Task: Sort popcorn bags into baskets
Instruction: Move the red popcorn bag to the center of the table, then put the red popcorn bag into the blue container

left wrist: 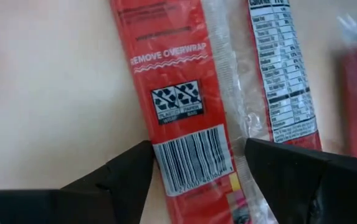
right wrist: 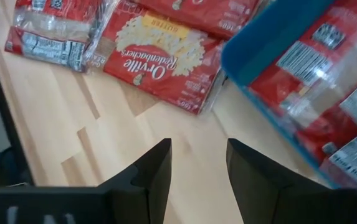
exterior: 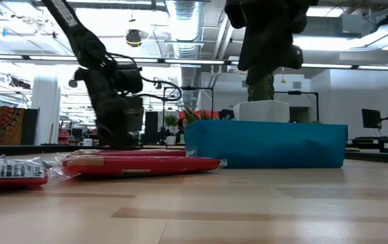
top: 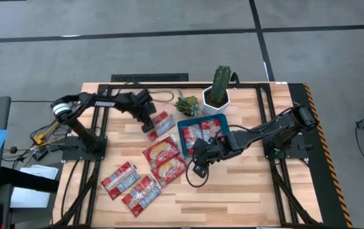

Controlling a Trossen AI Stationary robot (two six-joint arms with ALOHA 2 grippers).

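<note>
We see the left gripper [left wrist: 194,163] holding a flat bag [top: 161,123] left of the tray [top: 183,129]. It looks light, thin and slippery. The right gripper [right wrist: 197,163] hangs empty, fingers apart.

Left gripper [top: 150,127] lowered at mid-left, fingers [left wrist: 119,177] holding a bag. Right gripper [top: 199,166] extended to centre, fingers [right wrist: 150,171] parted, empty.

Five red popcorn bags [top: 164,150] on the table, at least two more in one blue tray [top: 183,136], one cactus pot [top: 216,102], one small succulent [top: 188,105]
</note>
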